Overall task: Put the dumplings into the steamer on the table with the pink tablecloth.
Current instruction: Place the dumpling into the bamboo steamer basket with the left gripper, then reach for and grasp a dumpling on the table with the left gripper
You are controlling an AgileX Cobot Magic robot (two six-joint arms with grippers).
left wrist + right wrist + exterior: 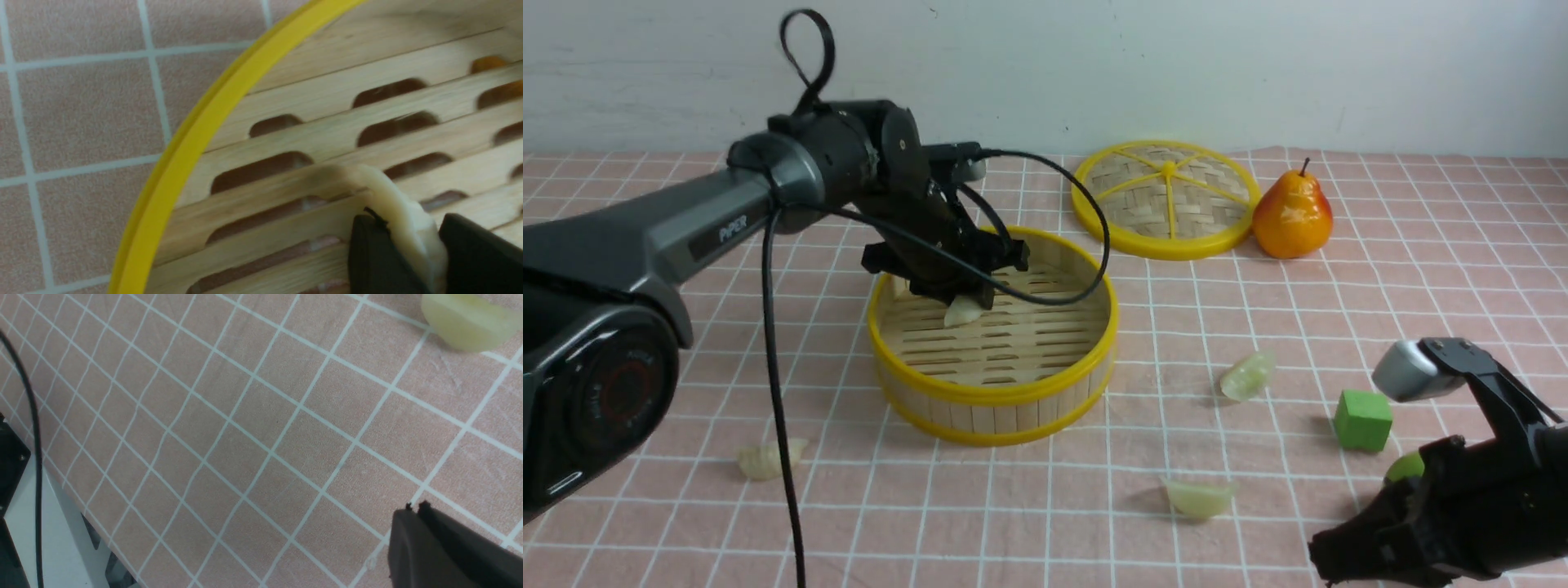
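The steamer (992, 390) stands on the pink tablecloth (1160, 343) in the middle. My left gripper (964, 306) is inside it, low over the slatted floor (327, 102), shut on a cream-white dumpling (402, 212); the dumpling also shows in the front view (962, 311). Another cream dumpling (768, 459) lies front left of the steamer. Two pale green dumplings lie to its right, one (1247, 376) farther back and one (1199, 497) nearer. My right gripper (414, 510) is shut and empty above the cloth at the front right, near the green dumpling (470, 322).
The flat woven steamer lid (1166, 196) lies at the back, with a pear (1292, 214) beside it. A green cube (1362, 420) sits by the right arm. The left arm's black cable (776, 392) hangs over the front left cloth. The table's edge (61, 486) shows in the right wrist view.
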